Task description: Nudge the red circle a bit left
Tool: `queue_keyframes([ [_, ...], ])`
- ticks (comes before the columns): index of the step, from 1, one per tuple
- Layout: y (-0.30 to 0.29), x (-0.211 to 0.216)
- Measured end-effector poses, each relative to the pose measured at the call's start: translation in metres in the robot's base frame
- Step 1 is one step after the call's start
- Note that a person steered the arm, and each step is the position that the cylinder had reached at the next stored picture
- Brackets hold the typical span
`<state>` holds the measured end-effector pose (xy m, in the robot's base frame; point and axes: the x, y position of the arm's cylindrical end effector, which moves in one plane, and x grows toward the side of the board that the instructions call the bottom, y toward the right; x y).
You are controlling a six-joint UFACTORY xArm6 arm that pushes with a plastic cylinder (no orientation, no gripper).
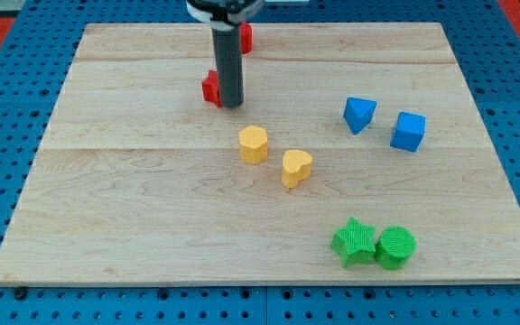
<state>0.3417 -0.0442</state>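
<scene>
My tip (231, 105) sits near the top of the view, a little left of the middle of the bench (152, 235). The tool here is a plain dark rod with no jaws, so it neither opens nor closes and grasps nothing; it can only press against things.

A red block (210, 88) lies just to the view's left of my tip, touching the rod or very nearly so; the rod covers its right side, so I cannot make out its shape or tell for sure whether there is contact. A second red block (246, 37) peeks out from behind the upper part of the rod, nearer the top edge of the bench; most of it is hidden as well. I cannot tell which of the two is the red circle.

Below my tip and slightly to the view's right stand a yellow hexagon block (253, 143) and, just beside it lower right, a yellow heart block (296, 168), close but apart.

Well to the view's right are a blue triangle block (359, 115) and a blue cube (409, 132), near each other with a gap between.

Near the bottom right, a green star (354, 241) and a green circle (395, 247) sit side by side, touching.
</scene>
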Motion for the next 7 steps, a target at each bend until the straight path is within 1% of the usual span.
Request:
queue_keyframes([
  [1, -0.006, -0.029],
  [2, -0.011, 0.025],
  [3, -0.044, -0.013],
  [4, -0.038, -0.056],
  [5, -0.022, -0.081],
  [6, -0.041, -0.068],
  [7, -0.033, -0.068],
])
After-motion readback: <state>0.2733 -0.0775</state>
